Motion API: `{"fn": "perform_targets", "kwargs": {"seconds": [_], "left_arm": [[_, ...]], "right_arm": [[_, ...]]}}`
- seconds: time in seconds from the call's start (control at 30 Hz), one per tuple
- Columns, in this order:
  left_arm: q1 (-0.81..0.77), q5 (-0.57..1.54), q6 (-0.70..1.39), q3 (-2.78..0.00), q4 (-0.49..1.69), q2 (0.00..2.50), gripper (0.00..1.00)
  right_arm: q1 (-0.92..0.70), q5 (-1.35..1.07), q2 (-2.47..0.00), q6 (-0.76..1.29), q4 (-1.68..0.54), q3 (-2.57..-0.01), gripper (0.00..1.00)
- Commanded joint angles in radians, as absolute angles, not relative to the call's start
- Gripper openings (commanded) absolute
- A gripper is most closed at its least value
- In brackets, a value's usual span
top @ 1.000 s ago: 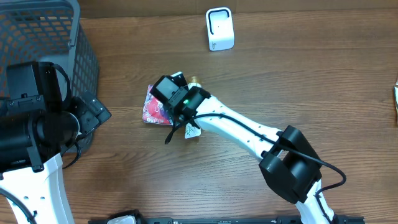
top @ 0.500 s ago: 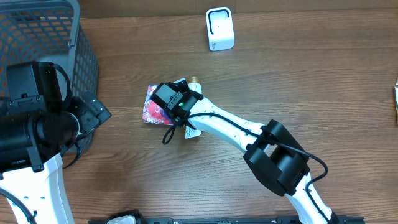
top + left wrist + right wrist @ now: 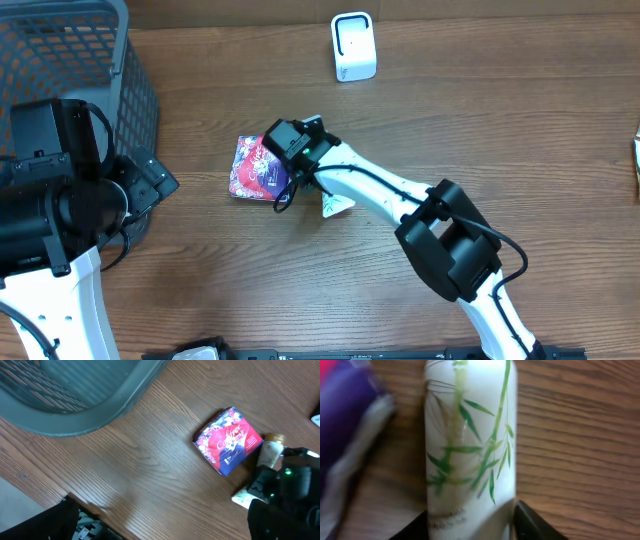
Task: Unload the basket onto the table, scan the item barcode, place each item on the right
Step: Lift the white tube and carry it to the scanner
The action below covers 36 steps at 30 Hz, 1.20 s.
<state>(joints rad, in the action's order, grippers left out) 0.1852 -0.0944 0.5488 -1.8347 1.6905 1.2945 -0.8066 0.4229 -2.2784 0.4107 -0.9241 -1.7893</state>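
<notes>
Right wrist view puts the right hand low in the frame. Its two dark fingers sit against either flank of the white tube with the green bamboo print, so the tube looks pinched across its width near one end. The tube lies flat on the wooden surface, and its long axis runs straight out from the hand, square to the line between the fingers. The red and purple packet lies just beside it; whether the two touch I cannot tell. From overhead, the small white device, which I take for the scanner, stands well apart toward the far edge. By my judgement the lift must therefore carry the tube off from the packet and out that way, turning up whichever face bears the barcode, which I cannot see. The left hand hangs spread wide and empty beside the grey basket, farther from the tube than the right.
</notes>
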Motion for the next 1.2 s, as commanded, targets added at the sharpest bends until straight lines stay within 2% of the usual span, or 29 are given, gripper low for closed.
{"fn": "perform_targets", "kwargs": {"seconds": [0.0,0.1,0.73,0.77,0.83,0.9,1.17], "left_arm": [[0.190,-0.104,0.564,-1.834,1.689,1.296,1.00],[0.190,-0.104,0.564,-1.834,1.689,1.296,1.00],[0.190,-0.104,0.564,-1.834,1.689,1.296,1.00],[0.190,-0.104,0.564,-1.834,1.689,1.296,1.00],[0.190,-0.104,0.564,-1.834,1.689,1.296,1.00],[0.190,-0.104,0.564,-1.834,1.689,1.296,1.00],[0.190,-0.104,0.564,-1.834,1.689,1.296,1.00]], "right_arm": [[-0.783,0.441,-2.291,0.420,-0.938,-1.784,0.29],[-0.764,0.440,-2.291,0.420,-0.953,-1.787,0.24],[-0.672,0.293,-2.291,0.413,-0.872,-1.789,0.26],[-0.672,0.293,-2.291,0.412,-0.868,-1.788,0.24],[-0.672,0.292,-2.291,0.413,-0.869,-1.788,0.11],[-0.672,0.289,-2.291,0.416,-0.876,-1.788,0.04],[-0.660,0.231,-2.235,0.420,-0.997,-1.852,0.04]]}}
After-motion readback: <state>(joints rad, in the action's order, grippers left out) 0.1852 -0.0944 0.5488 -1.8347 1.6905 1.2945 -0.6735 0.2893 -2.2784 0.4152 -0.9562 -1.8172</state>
